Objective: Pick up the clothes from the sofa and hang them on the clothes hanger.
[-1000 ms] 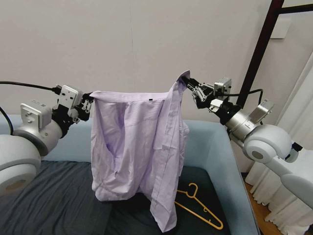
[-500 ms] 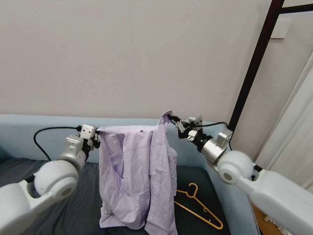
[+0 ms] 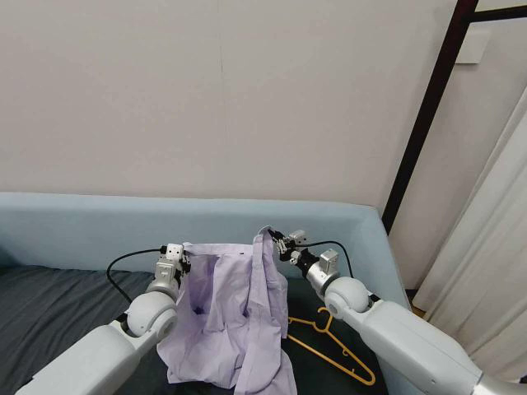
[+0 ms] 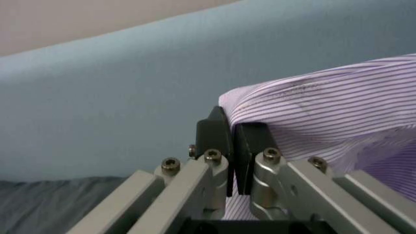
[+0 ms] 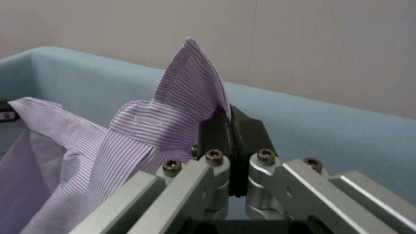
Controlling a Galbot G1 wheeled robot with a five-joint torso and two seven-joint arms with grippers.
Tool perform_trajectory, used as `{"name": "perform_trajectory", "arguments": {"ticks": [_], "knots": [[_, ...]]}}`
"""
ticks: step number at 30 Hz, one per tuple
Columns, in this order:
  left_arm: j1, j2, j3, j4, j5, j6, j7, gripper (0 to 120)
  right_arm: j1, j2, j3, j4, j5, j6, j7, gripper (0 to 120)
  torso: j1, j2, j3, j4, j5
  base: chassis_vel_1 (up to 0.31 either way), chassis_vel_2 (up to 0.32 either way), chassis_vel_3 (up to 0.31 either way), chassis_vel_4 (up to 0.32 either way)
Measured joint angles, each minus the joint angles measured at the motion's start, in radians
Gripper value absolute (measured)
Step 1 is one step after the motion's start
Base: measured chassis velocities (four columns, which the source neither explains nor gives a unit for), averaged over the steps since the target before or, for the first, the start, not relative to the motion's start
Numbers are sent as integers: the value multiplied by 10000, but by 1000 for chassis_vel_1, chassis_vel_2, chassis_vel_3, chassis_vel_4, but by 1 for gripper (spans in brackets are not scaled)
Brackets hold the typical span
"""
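Sofa (image 3: 82, 222) against plain wall (image 3: 206, 99), yellow hanger (image 3: 352, 355) on its seat, left tool (image 3: 183, 257) and right tool (image 3: 276, 240) both pinching shirt (image 3: 226, 321)

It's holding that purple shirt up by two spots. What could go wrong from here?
The left gripper and right gripper each pinch only a thin edge of the shirt, so the cloth could slip free. The shirt's lower part seems to bunch on the sofa seat and might drag. The yellow hanger lies close beside the hanging cloth and could snag it.
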Motion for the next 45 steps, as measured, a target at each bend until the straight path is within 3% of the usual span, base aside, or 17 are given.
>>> {"name": "perform_trajectory", "arguments": {"ticks": [6,9,14,19,29,31,33,35,38,39,45], "knots": [[-223,-407,83,548,66,-23,-3,0,-165,-14,166,-498,-258,119,-124,0,0,0,0,-4,2,0,0,0,0],[-311,-537,136,696,71,-31,-37,0,-319,-146,287,-566,-423,111,-124,7,0,0,0,-2,1,0,0,0,0],[-583,-709,287,973,97,-45,-53,0,-958,-949,668,-503,-834,-36,-335,30,0,1,0,-7,3,0,0,0,0],[-685,-783,406,1056,129,-71,-68,0,-1235,-1330,867,-342,-979,-83,-352,43,0,2,-1,-4,3,0,0,0,0],[-795,-817,517,1199,278,-158,-204,0,-1890,-2314,1538,-369,-1777,-577,-246,86,-1,2,-1,-3,0,0,0,0,0],[-795,-797,513,1169,279,-168,-204,0,-2017,-2395,1609,-259,-1665,-671,-234,89,0,2,-1,-2,1,0,0,0,0],[-706,-738,463,1040,408,-267,-179,0,-2545,-2654,1905,394,-990,-1122,-56,98,-1,3,-2,-4,1,0,0,0,0],[-652,-738,446,1020,479,-312,-148,0,-2776,-2713,2036,700,-821,-1363,25,99,-1,2,-1,-4,1,0,0,0,0],[-317,-805,277,969,928,-540,-12,0,-3792,-2913,2605,1802,-604,-2614,320,100,-2,3,-2,-3,0,0,0,0,0],[-317,-805,277,969,928,-540,-12,0,-3792,-2913,2605,1802,-604,-2614,320,100,-2,3,-2,-3,0,0,0,0,0],[198,-752,41,839,1418,-1283,470,0,-4438,-2916,2971,2051,-262,-4790,362,100,-3,3,-2,-4,1,0,0,0,0]]}}
